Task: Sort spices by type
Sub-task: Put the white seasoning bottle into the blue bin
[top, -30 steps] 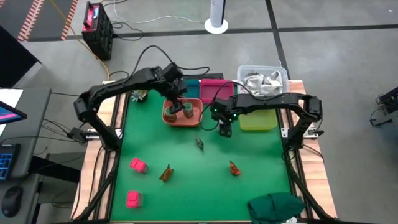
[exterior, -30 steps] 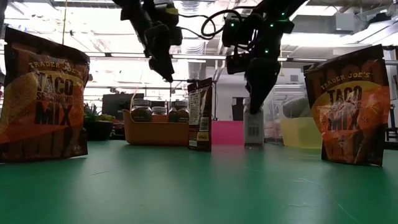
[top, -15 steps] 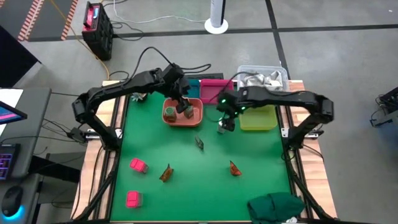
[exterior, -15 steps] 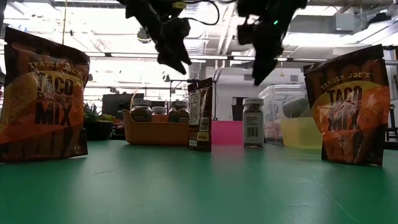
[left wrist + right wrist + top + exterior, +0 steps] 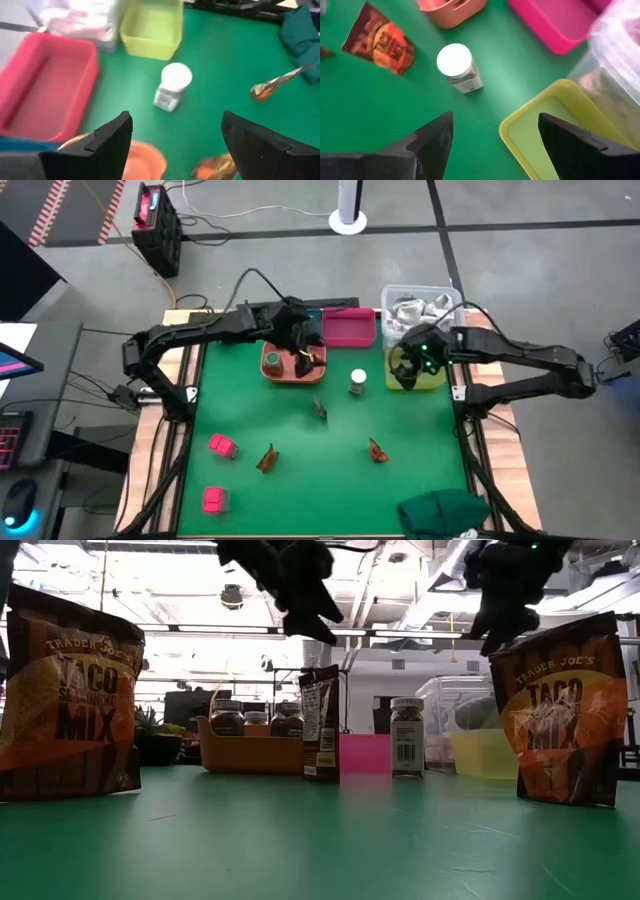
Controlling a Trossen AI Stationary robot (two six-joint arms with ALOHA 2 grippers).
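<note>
A white-capped jar (image 5: 357,383) stands upright on the green mat, between the orange tray (image 5: 283,370) and the yellow bin (image 5: 430,375); it also shows in the low view (image 5: 406,735). Dark jars (image 5: 227,718) stand in the orange tray. Three brown-orange sachets (image 5: 320,410) (image 5: 267,458) (image 5: 377,450) and two pink blocks (image 5: 222,445) (image 5: 214,499) lie on the mat nearer the front. My left gripper (image 5: 306,358) hangs open and empty over the tray's right edge. My right gripper (image 5: 404,366) hangs open and empty over the yellow bin's left part.
A pink bin (image 5: 348,328) and a clear bin with crumpled wrappers (image 5: 420,308) stand at the far edge. A green cloth (image 5: 445,512) lies at the near right corner. Open mat lies around the sachets.
My right gripper has risen off the white-capped jar and gone toward the table's right edge, over the yellow bin; the jar stays upright on the mat. My left gripper has moved from over the orange tray toward its right edge.
</note>
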